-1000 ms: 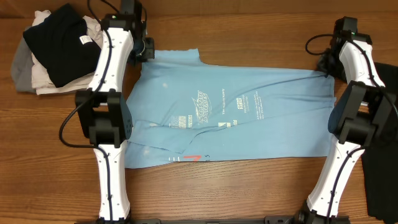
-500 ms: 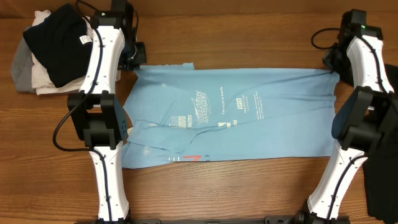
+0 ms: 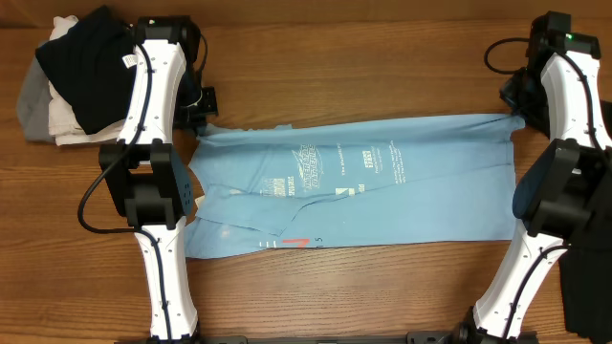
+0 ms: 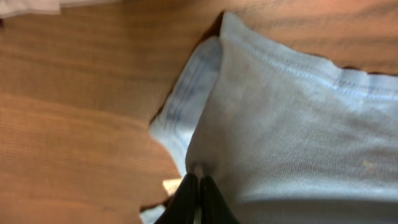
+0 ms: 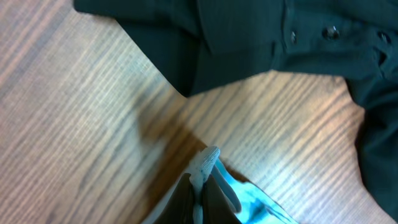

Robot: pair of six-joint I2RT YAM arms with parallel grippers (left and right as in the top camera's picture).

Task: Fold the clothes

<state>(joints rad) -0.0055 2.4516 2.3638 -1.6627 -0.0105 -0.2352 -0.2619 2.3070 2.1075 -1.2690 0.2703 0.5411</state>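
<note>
T-shirt (image 3: 402,191) corners nearest the tabletop's (image 3: 382,57) far edge are being pinched thinly by the left gripper (image 4: 198,185) and right gripper (image 5: 199,183), so either hem could be slipping free mid-fold.

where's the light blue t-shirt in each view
Overhead: the light blue T-shirt lies spread across the middle, between the two arms.
Left wrist: it fills the right half, its edge pinched by the left gripper at the bottom.
Right wrist: only a corner shows at bottom centre, pinched by the right gripper.
Shared landmark: the wooden table under the shirt, seen in all three.
</note>
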